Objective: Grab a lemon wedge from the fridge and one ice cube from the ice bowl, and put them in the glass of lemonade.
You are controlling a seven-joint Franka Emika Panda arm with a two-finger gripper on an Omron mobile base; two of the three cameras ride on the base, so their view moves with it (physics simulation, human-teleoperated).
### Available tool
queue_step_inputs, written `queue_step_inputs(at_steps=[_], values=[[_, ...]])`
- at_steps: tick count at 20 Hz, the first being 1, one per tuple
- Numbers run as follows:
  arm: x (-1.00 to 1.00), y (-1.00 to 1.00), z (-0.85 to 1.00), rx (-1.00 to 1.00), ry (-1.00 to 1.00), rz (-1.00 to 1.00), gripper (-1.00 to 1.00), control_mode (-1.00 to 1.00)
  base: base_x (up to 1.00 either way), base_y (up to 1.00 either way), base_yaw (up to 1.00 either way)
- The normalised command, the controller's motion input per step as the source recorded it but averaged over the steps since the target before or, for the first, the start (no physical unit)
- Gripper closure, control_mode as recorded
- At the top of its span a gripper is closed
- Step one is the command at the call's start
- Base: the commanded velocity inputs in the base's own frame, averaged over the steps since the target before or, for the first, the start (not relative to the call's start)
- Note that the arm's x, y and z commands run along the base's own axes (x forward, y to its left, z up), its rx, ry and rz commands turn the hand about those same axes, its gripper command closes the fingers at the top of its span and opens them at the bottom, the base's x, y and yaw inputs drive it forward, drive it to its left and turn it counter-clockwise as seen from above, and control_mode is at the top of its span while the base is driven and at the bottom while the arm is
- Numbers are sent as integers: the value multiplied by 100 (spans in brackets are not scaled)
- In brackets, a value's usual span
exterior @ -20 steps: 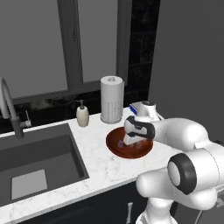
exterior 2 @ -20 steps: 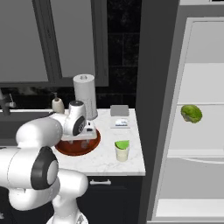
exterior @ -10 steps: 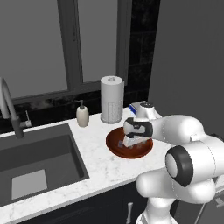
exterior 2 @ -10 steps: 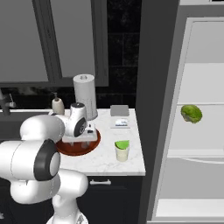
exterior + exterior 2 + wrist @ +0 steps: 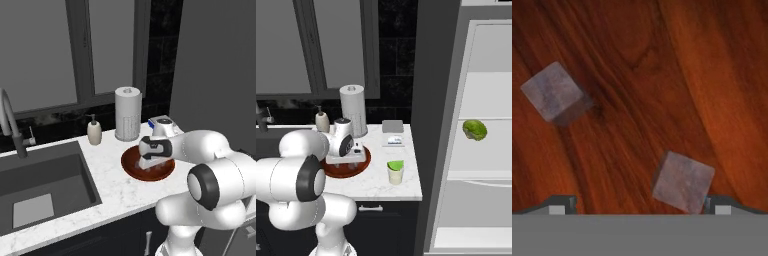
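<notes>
The two-finger gripper [image 5: 637, 212] hangs low inside the wide, shallow, reddish-brown wooden ice bowl [image 5: 131, 166], its jaws spread wide and holding nothing. In the hand view two pale grey ice cubes lie on the wood grain: the nearer cube [image 5: 683, 182] sits close to one fingertip rather than centred between the two, and the farther cube [image 5: 553, 92] lies well apart from it.

The main risk, as I judge it, is that off-centre line-up. If the jaws close as they stand, one finger may meet the nearer cube first and push it across the smooth wood, or catch it by a corner so that it twists and squirts out. The cube also lies turned at an angle to the fingers, which makes a flat pinch less likely.

On the white marble worktop [image 5: 406, 185], the small clear glass of pale lemonade [image 5: 395, 172] stands just beside the bowl, with a green wedge already at its rim. A careless swing could knock it. Behind the bowl stand a tall white perforated cylinder [image 5: 128, 114], a cream soap bottle [image 5: 94, 132] and a small grey box [image 5: 392, 126]. The tall grey fridge [image 5: 476, 150] stands open, with a green fruit [image 5: 474, 129] on a shelf.
</notes>
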Motion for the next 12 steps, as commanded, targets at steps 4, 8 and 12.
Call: queue_step_inputs(at_steps=[4,8,12], values=[[0,6,0,-5,4,0,-100,-100,0,0,0],[0,0,-1,-1,1,0,-100,-100,0,0,0],[7,0,0,0,0,0,-100,-100,0,0,0]])
